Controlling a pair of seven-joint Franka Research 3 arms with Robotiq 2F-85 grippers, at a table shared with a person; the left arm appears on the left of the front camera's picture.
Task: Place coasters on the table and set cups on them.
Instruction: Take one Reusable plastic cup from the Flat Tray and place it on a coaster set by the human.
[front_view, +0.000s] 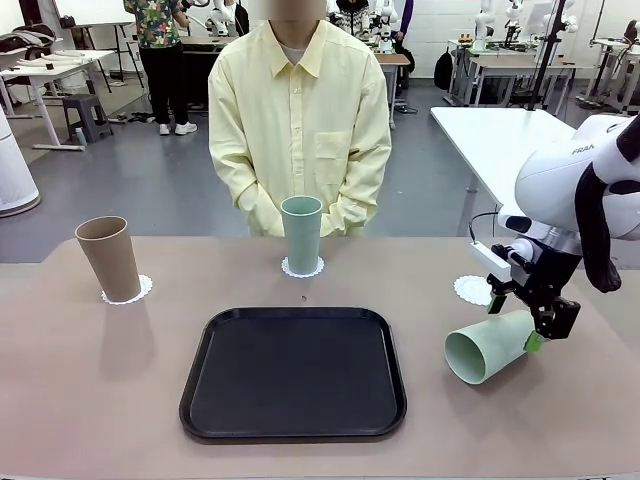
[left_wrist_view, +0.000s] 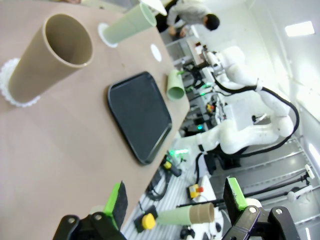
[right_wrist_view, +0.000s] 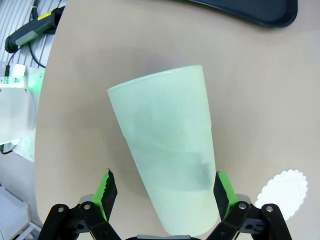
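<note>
Currently, a pale green cup lies on its side at the lower right of the front view, between the spread fingers of the right gripper; whether the pads touch it cannot be told. A bare coaster sits just behind it, and open table surrounds the black tray. The left gripper hangs open past the table edge.

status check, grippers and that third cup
Left gripper open, empty. Right gripper open astride tipped green cup, lying beside bare coaster. Nothing in the way.

Two cups upright, one toppled
</note>
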